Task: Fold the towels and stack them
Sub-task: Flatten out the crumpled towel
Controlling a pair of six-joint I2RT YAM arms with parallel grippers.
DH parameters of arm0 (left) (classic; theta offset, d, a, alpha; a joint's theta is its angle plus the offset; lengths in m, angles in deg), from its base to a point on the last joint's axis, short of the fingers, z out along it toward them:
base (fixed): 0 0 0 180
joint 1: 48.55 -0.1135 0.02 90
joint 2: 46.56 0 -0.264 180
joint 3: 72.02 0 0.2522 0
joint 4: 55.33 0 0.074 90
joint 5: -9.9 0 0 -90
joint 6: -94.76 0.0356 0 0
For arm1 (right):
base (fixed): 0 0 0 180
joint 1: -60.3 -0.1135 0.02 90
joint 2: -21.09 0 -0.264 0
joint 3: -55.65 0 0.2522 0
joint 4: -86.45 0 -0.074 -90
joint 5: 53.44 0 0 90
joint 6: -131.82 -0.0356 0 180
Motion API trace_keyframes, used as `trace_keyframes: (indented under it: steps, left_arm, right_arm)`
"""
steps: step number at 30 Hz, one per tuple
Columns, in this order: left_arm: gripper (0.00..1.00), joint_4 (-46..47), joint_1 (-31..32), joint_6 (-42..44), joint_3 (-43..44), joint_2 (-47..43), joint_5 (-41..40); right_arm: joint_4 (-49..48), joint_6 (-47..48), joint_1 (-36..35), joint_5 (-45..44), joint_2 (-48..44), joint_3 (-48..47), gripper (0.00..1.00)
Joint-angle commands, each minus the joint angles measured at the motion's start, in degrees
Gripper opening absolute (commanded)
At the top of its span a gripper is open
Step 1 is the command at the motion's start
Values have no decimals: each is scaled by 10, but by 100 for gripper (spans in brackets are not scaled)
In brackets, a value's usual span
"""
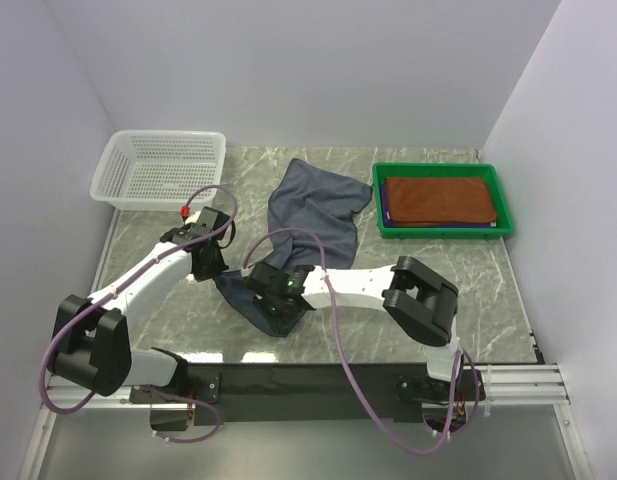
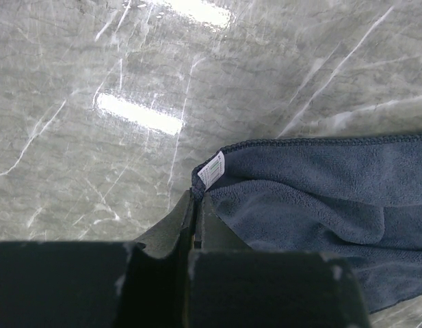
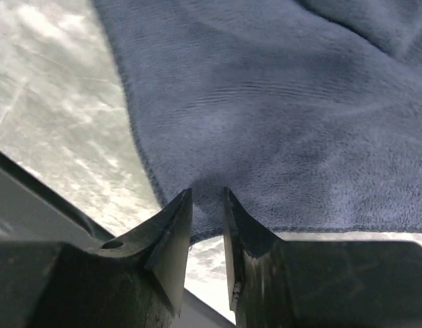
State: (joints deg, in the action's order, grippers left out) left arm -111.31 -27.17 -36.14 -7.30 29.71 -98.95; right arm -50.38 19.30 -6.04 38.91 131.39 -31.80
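Grey-blue towel lies crumpled on the table, its near edge pinched by your left gripper at the tagged corner and your right gripper still part open at the hem; the left bite looks shallow; lift unevenly and a corner could slip free.

Seen from above, a table is carrying everything. A basket is sitting at ten o'clock, by the far left corner. A tray is sitting at two o'clock, with a folded towel lying in it on top of a second towel. Between them, a loose towel is sprawling from twelve o'clock down toward seven. The left gripper is pinching its corner at eight o'clock. The right gripper, just beside at seven, is still part open around its near edge.
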Motion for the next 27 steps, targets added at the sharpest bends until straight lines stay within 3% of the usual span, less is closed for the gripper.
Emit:
trace_keyframes:
  steps: [1,8,16,19,23,27]
  left_arm:
    - [1,16,-4,11,-1,-13,0]
    - [2,13,-6,-2,-11,-22,4]
    - [5,20,-6,-20,-57,-82,91]
    - [10,14,-5,-28,-75,-128,143]
    - [27,11,-5,-58,-114,-224,213]
    - [43,-51,-5,-94,-134,-334,243]
  right_arm:
    - [42,13,-17,-22,25,-30,32]
    - [115,-10,-24,7,6,24,31]
    - [123,-65,-27,67,-128,218,33]
    - [138,-80,-27,61,-162,249,35]
    - [156,-82,-27,57,-199,259,36]
    - [189,-74,-26,34,-222,234,40]
